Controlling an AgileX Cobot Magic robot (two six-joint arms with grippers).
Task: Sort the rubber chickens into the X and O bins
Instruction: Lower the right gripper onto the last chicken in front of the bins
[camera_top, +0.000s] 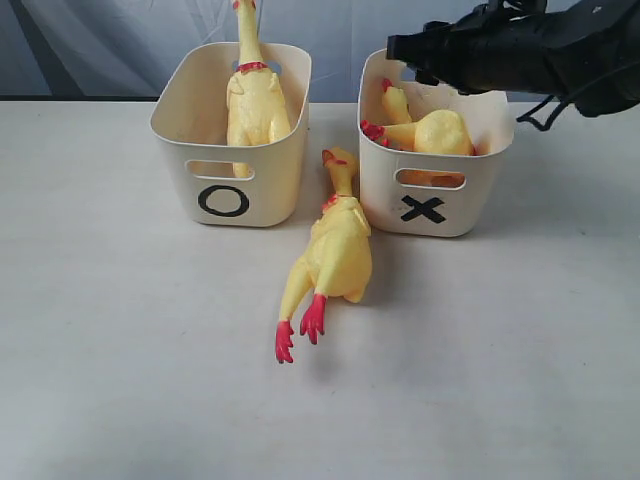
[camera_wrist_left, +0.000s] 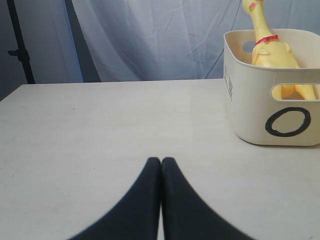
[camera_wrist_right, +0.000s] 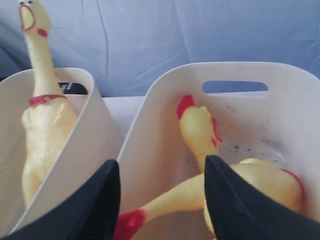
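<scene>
One yellow rubber chicken (camera_top: 335, 255) lies on the table between the two cream bins, head toward them, red feet toward the front. A second chicken (camera_top: 255, 100) stands upright in the O bin (camera_top: 270, 190). A third chicken (camera_top: 430, 130) lies in the X bin (camera_top: 380, 190). My right gripper (camera_top: 405, 50) hovers open above the X bin's back rim; in the right wrist view its jaws (camera_wrist_right: 162, 167) straddle that chicken's leg (camera_wrist_right: 200, 130) without touching it. My left gripper (camera_wrist_left: 161, 160) is shut and empty, well above the table, to the side of the O bin (camera_wrist_left: 250, 100).
A grey-blue cloth backdrop hangs behind the table. A dark stand pole (camera_wrist_left: 17, 45) rises at the table's far corner in the left wrist view. The pale tabletop (camera_top: 150, 350) spreads in front of the bins.
</scene>
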